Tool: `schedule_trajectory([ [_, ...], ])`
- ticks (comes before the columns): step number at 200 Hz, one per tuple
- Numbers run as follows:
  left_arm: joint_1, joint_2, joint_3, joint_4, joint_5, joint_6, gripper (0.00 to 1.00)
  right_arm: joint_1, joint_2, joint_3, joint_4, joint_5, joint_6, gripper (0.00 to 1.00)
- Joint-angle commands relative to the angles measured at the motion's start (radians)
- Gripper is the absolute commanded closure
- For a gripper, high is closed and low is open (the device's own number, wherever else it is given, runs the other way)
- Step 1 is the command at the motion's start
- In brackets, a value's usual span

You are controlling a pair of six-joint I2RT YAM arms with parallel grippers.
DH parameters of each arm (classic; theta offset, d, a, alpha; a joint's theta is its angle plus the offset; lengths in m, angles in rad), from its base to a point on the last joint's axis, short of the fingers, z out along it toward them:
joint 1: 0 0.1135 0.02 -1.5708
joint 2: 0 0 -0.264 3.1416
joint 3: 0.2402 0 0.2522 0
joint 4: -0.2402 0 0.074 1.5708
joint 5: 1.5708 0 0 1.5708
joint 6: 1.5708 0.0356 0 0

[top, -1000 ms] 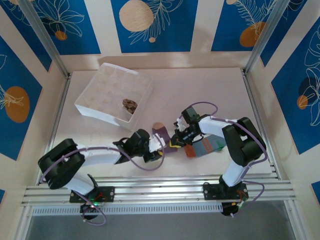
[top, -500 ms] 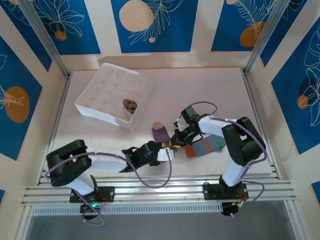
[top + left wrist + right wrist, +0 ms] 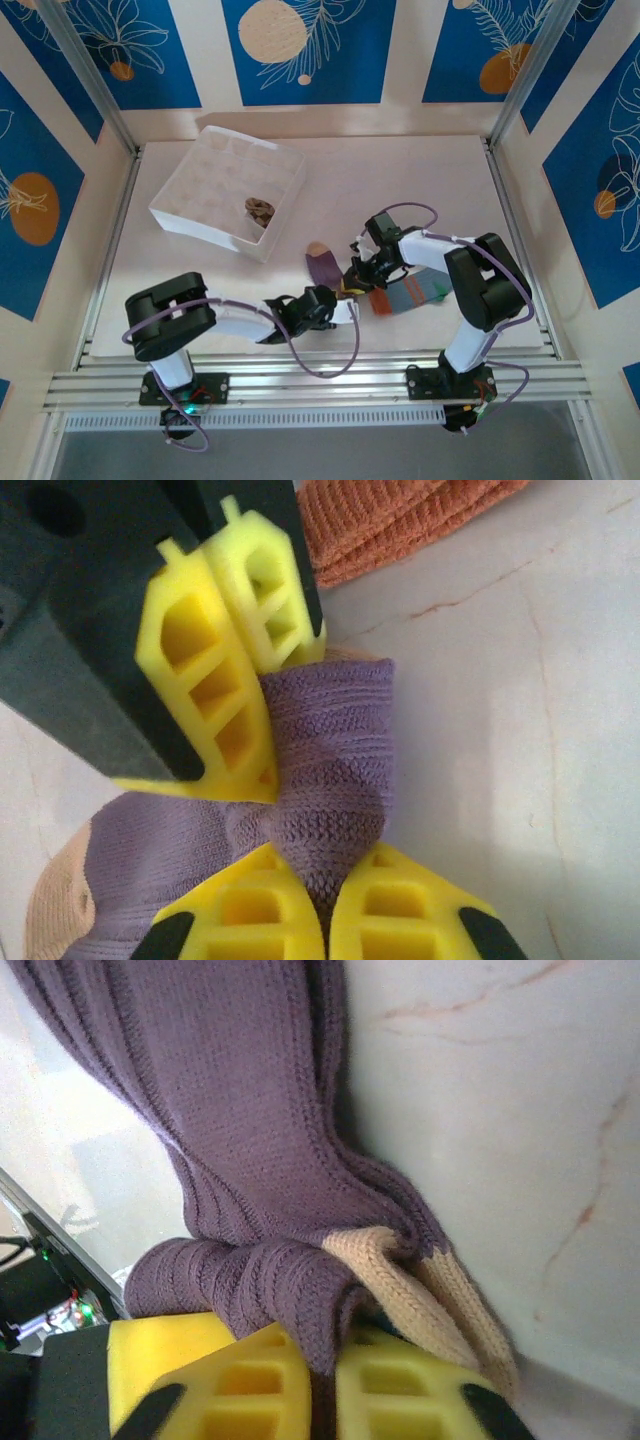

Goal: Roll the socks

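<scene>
Left gripper: clamped on purple knitted sock with tan toe, near-centre of table.
Right gripper: jaws narrow, same sock's fabric pinched between.
Blue-grey striped sock: flat, just right.
Brown diamond-patterned sock: inside white gridded fabric box, far left.

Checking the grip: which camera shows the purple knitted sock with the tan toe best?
Left wrist: the purple knitted sock appears close up, a fold pinched in the left gripper, the right gripper at its upper edge. Right wrist shows knit and a tan patch close up; top external shows it small between both arms.
</scene>
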Motion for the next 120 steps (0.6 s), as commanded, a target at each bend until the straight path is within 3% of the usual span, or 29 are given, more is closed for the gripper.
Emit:
schedule_trajectory([
  [1,-0.001,0.023,0.007,-0.066,0.086,-0.063,1.0,0.01,-0.005,-0.055,-0.043,0.061,-0.005,0.67],
  [23,0.044,-0.016,-0.006,-0.107,0.251,-0.174,1.0,-0.014,-0.091,-0.095,0.02,0.028,-0.022,0.53],
  [56,0.139,-0.027,-0.003,-0.134,0.545,-0.368,1.0,-0.043,-0.143,-0.124,0.094,-0.066,-0.047,0.5],
  [120,0.272,0.021,0.0,-0.134,0.805,-0.633,1.0,-0.027,-0.115,-0.167,0.203,-0.161,-0.035,0.5],
])
